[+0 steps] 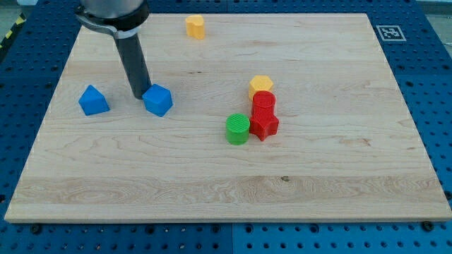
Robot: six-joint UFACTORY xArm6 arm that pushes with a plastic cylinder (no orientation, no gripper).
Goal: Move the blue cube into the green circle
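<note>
The wooden board (339, 176) carries eight blocks: two blue, a cube (158, 100) and a house-shaped one (93, 101); two yellow (195, 26) (260, 85); two red (263, 101) (263, 125); and two green, a cylinder (238, 130) and a cube hidden behind the arm.

no readable text; only a fiducial marker (389, 32) beside the board (318, 176).
</note>
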